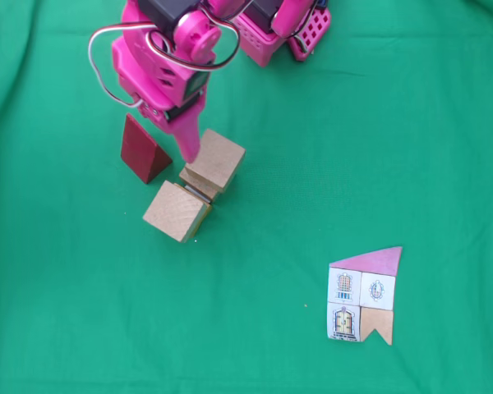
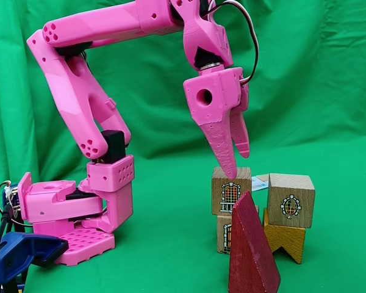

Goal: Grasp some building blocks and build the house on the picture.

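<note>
Pink and pointing down, the claw [image 1: 187, 153] in a fixed view from above hangs over a stack of wooden blocks, its tip at the left edge of the top cube [image 1: 219, 158]; how far its fingers are spread cannot be told from here. Under that cube sits a lower block [image 1: 199, 182], and a second light cube [image 1: 176, 211] lies just beside it, toward the lower left. A dark red wedge [image 1: 143, 149] stands left of the claw, apart from the cubes. Well away at lower right, the picture [image 1: 365, 294] lies flat on the green surface [image 1: 66, 312].

From the side, in a fixed view, the claw [image 2: 233, 165] is narrowly parted and empty, one fingertip touching the top of a window-printed cube [image 2: 231, 189], which sits on a door-printed cube [image 2: 224, 234]. To the right, another cube [image 2: 291, 199] rests on a notched tan block [image 2: 288, 240]. Nearest the camera stands the wedge [image 2: 251, 256].
</note>
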Motion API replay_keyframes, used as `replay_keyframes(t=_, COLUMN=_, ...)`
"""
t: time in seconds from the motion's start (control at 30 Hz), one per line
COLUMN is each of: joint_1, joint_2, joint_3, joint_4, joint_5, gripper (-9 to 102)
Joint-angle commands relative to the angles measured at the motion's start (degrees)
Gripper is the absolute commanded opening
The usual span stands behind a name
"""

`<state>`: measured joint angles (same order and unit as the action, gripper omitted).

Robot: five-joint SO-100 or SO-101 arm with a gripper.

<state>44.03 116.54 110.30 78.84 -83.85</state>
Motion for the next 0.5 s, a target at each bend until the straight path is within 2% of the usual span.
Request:
replay_keyframes(t=0.0, joint_1=3.25, joint_2=1.67, joint_3=-1.49, joint_4=-0.62, joint_5=-0.35, gripper=34)
replay_keyframes(t=0.2, joint_1=7.91, joint_2=1.41, joint_3=-1.49, joint_4=-2.11, joint_5=-0.44, gripper=34)
replay_keyframes(t=0.47, joint_1=8.00, joint_2=-0.88, joint_3=-0.18, joint_4=-11.78, joint_5=-0.44, gripper=34)
